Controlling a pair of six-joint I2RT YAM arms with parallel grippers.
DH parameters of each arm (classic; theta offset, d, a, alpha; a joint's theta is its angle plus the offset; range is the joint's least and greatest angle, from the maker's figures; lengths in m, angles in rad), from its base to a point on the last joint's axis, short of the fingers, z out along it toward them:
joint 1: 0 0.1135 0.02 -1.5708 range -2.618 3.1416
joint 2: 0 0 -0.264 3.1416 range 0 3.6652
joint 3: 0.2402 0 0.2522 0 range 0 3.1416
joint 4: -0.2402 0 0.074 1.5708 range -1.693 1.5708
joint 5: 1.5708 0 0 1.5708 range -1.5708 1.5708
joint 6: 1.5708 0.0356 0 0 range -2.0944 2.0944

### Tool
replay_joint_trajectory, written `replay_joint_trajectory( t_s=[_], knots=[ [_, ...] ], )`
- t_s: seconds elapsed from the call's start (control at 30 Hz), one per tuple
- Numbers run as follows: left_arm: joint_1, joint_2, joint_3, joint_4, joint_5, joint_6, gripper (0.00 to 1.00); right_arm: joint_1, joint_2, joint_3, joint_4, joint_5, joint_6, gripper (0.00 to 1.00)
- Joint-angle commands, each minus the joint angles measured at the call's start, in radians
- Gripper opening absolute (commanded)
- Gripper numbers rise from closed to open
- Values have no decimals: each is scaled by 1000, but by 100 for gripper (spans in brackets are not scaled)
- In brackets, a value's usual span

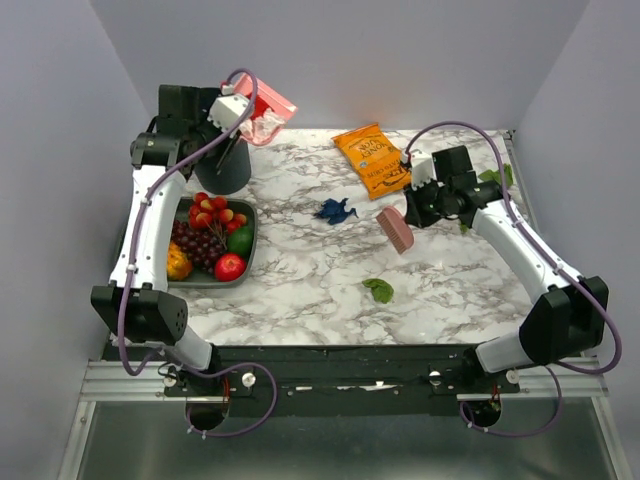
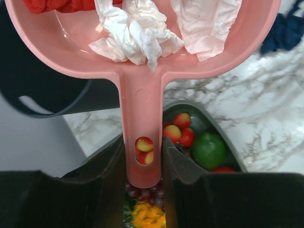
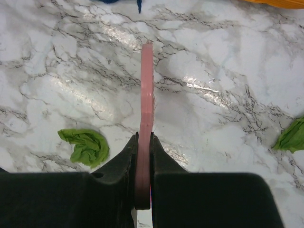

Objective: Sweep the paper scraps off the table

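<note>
While the left hand grips a dustpan, scraps lie scattered.

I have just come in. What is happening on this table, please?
Two robot arms are cleaning the table. The left fingers grip the handle of a pink dustpan, which carries white paper and a red scrap and is held up near a dark bin. The right fingers pinch a pink brush over the table. A blue scrap and a green scrap lie there unswept.
</note>
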Motion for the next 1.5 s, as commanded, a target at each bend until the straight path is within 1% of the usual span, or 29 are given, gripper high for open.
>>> replay_joint_trajectory(
  t_s=[0.0, 0.03, 0.1, 0.13, 0.17, 0.23, 0.33, 0.4, 0.5, 0.57, 0.63, 0.7, 0.8, 0.83, 0.87, 0.93, 1.07, 1.2, 1.27, 1.3, 1.33, 1.47],
  knots=[
    [90, 77, 146, -20, -108, -14, 0, 2, -42, -31, 29, -26, 2, 1],
    [110, 96, 208, -27, -124, -15, 0, 2, -48, -37, 30, -29, 2, 1],
    [144, 151, 270, -35, -201, -15, 0, 2, -54, -57, 33, -32, 4, 0],
    [148, 169, 327, -41, -233, -3, 0, 2, -59, -63, 35, -36, 4, 0],
    [153, 188, 355, -47, -291, 6, 0, 2, -65, -67, 35, -37, 5, 1],
    [158, 234, 404, -47, -353, 58, 0, 2, -71, -84, 36, -42, 8, 1],
    [159, 268, 406, -26, -483, 129, 0, 0, -79, -94, 36, -48, 11, 1],
    [159, 280, 387, 0, -569, 210, 0, 0, -85, -97, 35, -51, 13, 1],
    [159, 281, 344, 61, -643, 320, 0, 0, -88, -101, 36, -51, 10, 0],
    [161, 281, 318, 135, -713, 373, 0, 0, -88, -107, 38, -49, 8, 1],
    [161, 274, 300, 219, -768, 460, 0, -1, -90, -112, 41, -51, 8, 1],
    [159, 263, 289, 270, -787, 518, 0, -4, -91, -117, 42, -55, 10, 1],
    [158, 233, 217, 412, -818, 662, 0, -6, -91, -123, 46, -55, 7, 1],
    [158, 219, 148, 507, -823, 752, 0, -4, -91, -123, 46, -57, 8, 0],
    [158, 208, 113, 554, -827, 788, 0, -6, -91, -123, 44, -57, 7, 1],
    [156, 182, 51, 636, -821, 839, 0, -7, -91, -124, 44, -59, 8, 1],
    [144, 176, 39, 657, -823, 888, 0, -9, -97, -127, 47, -63, 5, 1],
    [130, 154, -4, 741, -836, 917, 0, -10, -111, -143, 46, -62, 2, 1],
    [122, 140, -55, 790, -832, 943, 0, -12, -116, -149, 44, -63, 4, 1],
    [121, 124, -81, 818, -833, 989, 0, -12, -119, -155, 44, -65, 4, 0],
    [119, 114, -142, 888, -827, 1014, 0, -12, -123, -158, 43, -68, 4, 1],
    [112, 84, -243, 1009, -797, 1132, 0, -14, -126, -161, 42, -71, 8, 1]
  ],
)
